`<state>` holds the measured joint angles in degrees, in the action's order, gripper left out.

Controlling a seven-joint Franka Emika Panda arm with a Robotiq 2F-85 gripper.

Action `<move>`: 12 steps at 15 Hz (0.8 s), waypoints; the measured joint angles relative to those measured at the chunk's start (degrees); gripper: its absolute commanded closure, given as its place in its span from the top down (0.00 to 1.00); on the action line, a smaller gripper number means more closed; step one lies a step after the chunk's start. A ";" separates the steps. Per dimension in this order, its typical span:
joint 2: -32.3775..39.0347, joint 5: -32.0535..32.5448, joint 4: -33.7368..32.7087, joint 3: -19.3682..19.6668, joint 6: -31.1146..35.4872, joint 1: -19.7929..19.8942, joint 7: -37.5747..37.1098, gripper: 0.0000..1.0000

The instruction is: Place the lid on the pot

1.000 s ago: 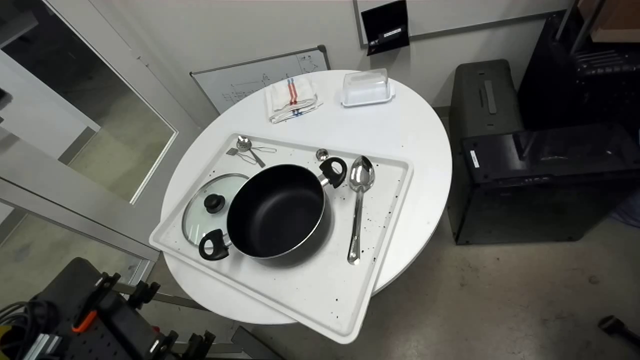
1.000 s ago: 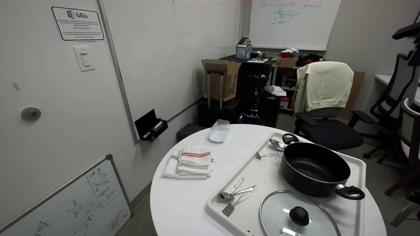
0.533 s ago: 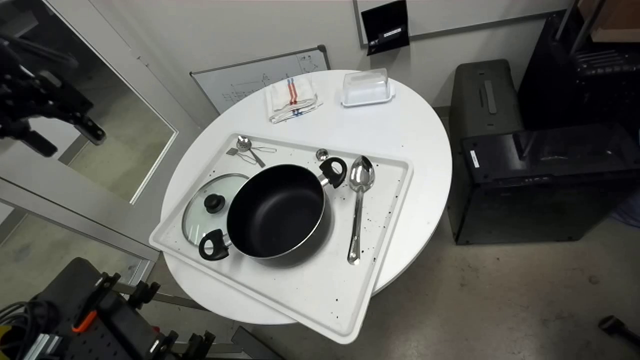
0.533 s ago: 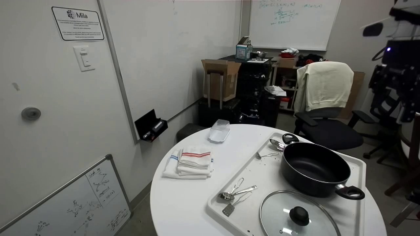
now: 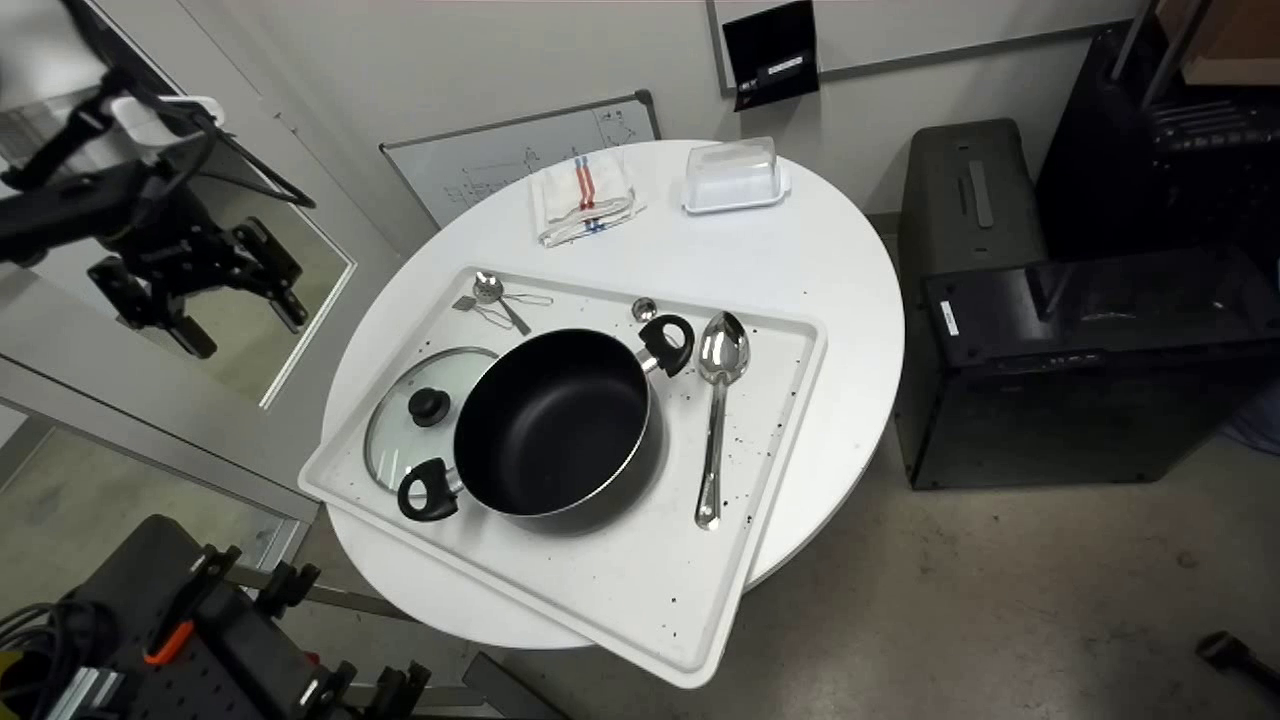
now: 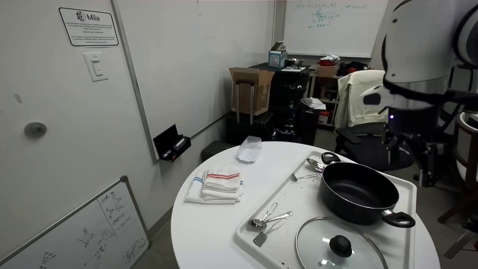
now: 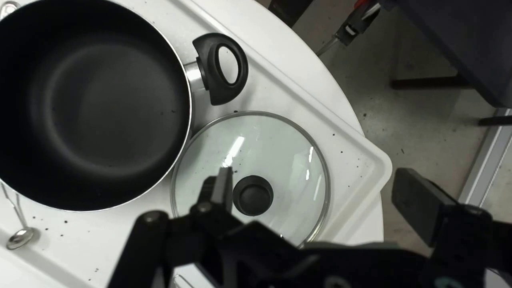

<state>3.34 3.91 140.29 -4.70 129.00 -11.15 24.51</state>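
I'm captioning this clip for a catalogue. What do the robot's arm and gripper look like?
The arm is mostly white, smooth and rounded, with black cables and a dark oval patch on one side. A black wrist section carries a small violet light. The gripper is black and angular, with two blocky fingers ending in flat grey pads.

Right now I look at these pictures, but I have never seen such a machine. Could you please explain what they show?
The machine is a robot arm ending in a two-fingered gripper. The exterior views come from cameras outside the robot, the wrist view from a camera on its wrist. On the round white table, a tray carries a black pot, a glass lid beside it, a large spoon and smaller metal utensils; folded towels and a covered dish lie outside the tray. Nothing is held: the gripper is open.
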 measured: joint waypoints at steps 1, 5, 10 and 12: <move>2.30 0.87 -0.90 -0.53 0.95 0.04 -0.08 1.00; 10.89 6.16 -4.23 -1.82 4.88 0.08 -1.73 1.00; 19.87 11.77 -7.87 -2.24 8.69 -0.19 -3.98 1.00; 23.06 13.13 -9.24 -2.33 10.08 -0.41 -4.35 1.00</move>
<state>26.40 17.04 131.04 -7.03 139.07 -11.56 20.15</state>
